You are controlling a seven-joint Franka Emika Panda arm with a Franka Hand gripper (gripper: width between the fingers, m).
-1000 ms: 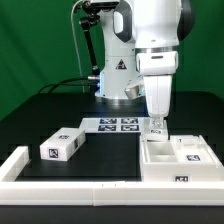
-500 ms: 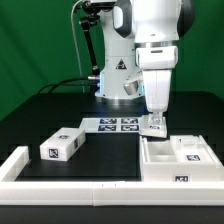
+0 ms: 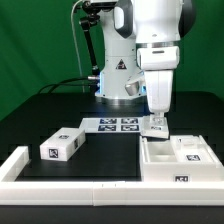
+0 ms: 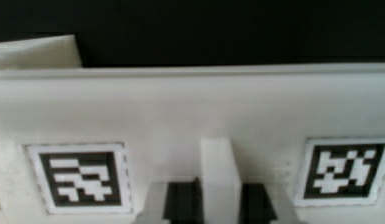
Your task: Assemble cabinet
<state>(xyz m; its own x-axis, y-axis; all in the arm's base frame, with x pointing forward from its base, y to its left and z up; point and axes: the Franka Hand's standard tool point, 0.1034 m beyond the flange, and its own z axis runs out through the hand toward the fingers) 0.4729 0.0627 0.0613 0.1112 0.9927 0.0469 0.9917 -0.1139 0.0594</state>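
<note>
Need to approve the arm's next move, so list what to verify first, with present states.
1. Pincer lowered beside the cabinet body: ok.
2. Grip closed on a part: ok.
3. Loose tagged block lying apart from the arm, toward the exterior view's left: ok.
4. Two tags in sight in the wrist view: ok, though blurred.
5. Marker board flat on the table: ok.

The cabinet (image 3: 160, 172) is smooth white plastic, the worktop (image 3: 110, 152) is dull black and not shiny, and the arm (image 3: 160, 30) has a glossy white shell.
</note>
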